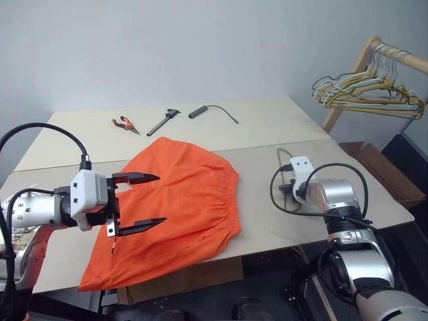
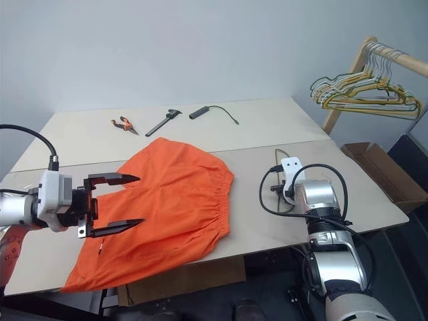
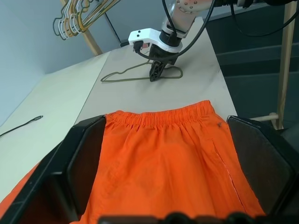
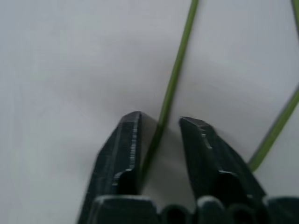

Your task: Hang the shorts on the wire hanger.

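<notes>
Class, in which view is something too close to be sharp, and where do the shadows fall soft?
Right wrist view: the right pincer and the wire hanger between its fingers look soft, being very close. Left eye view: even light, with only a faint shadow under the shorts on the table.

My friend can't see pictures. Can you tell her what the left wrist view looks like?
Orange shorts lie flat on a pale table, seen between the left hand's two wide-open black fingers. Past the waistband, the right hand reaches down onto a thin wire hanger lying on the table. More hangers hang from a wooden rack behind.
</notes>
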Tool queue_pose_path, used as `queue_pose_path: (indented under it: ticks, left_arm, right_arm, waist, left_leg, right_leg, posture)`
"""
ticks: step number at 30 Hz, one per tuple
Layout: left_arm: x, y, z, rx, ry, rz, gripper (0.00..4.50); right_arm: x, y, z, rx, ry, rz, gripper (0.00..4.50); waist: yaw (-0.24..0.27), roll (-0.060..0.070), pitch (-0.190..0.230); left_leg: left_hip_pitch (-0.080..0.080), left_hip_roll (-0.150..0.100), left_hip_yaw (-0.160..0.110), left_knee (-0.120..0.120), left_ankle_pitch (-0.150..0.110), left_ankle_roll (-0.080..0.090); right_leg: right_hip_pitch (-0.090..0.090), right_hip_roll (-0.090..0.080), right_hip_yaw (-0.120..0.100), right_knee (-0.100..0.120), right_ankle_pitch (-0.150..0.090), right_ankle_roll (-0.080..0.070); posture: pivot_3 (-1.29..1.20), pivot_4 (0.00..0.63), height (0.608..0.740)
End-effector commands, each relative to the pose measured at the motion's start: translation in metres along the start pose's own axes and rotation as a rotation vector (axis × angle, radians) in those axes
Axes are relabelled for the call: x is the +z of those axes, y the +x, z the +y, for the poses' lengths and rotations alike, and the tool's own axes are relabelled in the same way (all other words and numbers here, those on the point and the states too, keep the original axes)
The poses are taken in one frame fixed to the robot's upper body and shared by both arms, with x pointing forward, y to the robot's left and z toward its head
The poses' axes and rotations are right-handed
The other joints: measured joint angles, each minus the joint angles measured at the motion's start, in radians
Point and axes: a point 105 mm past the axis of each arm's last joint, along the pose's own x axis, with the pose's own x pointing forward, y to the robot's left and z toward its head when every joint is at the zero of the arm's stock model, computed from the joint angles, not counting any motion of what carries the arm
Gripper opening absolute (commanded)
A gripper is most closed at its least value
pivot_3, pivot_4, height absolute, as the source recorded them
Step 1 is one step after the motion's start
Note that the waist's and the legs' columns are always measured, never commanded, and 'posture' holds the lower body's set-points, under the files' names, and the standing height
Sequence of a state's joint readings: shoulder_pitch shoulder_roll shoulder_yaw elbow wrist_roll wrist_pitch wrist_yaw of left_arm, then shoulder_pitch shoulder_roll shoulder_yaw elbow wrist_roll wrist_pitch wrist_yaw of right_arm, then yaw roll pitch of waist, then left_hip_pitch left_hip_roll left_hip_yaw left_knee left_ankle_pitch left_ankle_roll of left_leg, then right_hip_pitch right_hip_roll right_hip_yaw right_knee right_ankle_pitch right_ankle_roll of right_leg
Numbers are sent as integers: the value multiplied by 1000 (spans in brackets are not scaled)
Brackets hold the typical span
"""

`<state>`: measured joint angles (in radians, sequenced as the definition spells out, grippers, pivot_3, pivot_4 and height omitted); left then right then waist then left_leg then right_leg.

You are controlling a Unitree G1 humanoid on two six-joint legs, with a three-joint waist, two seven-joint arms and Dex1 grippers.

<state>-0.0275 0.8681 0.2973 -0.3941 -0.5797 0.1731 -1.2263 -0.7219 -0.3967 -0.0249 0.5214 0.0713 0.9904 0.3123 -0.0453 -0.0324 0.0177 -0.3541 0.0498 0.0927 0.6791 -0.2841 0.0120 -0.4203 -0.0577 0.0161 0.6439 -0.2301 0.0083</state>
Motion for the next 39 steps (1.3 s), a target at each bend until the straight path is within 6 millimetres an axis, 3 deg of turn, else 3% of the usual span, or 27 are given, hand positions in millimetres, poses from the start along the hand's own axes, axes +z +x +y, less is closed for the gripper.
queue_pose_path:
  ticks: [1,8,11,17,21,25,30,39]
  left_arm:
    - [8,0,1,9,51,-11,4500]
    - [8,1,1,19,55,-13,4500]
    - [10,3,6,56,53,-34,4500]
    - [12,16,45,324,-186,-167,4500]
    - [9,35,74,494,-521,-320,4500]
    - [4,51,91,586,-767,-410,4500]
    - [11,71,91,561,-818,-452,4500]
    - [31,72,102,528,-850,-594,4500]
  right_arm:
    - [-22,9,10,24,0,79,122]
    - [-22,10,15,22,-27,70,55]
    - [-9,6,16,11,-43,3,55]
    - [66,-41,39,26,-205,-468,55]
    - [96,-93,79,158,-347,-799,55]
    - [97,-124,114,274,-457,-953,55]
    - [90,-149,151,315,-617,-1104,55]
    - [76,-152,173,343,-713,-1173,55]
  waist:
    - [-2,0,0]
    - [-2,-3,-2]
    - [-2,-3,-2]
    - [0,3,2]
    - [6,5,3]
    - [8,4,3]
    - [5,3,2]
    - [9,3,3]
  left_leg:
    - [0,0,0,0,0,0]
    - [1,1,0,0,0,0]
    - [1,1,0,0,0,0]
    - [-1,0,-1,0,0,0]
    - [-4,-1,-4,0,0,0]
    - [-5,-1,-6,0,0,0]
    - [-6,-3,-5,0,0,0]
    - [-5,-4,-6,0,0,0]
  right_leg:
    - [0,0,0,0,0,0]
    - [0,1,0,0,0,0]
    - [0,1,0,0,0,0]
    - [-2,0,2,0,0,1]
    - [-3,0,1,-1,1,3]
    - [-2,-1,0,-3,2,4]
    - [-3,-2,1,-3,2,5]
    - [-1,-2,0,-4,2,4]
  posture:
    - [36,0,740]
    - [39,0,740]
    - [41,0,740]
    - [39,0,740]
    - [32,0,740]
    - [28,0,740]
    - [33,0,740]
    - [29,0,740]
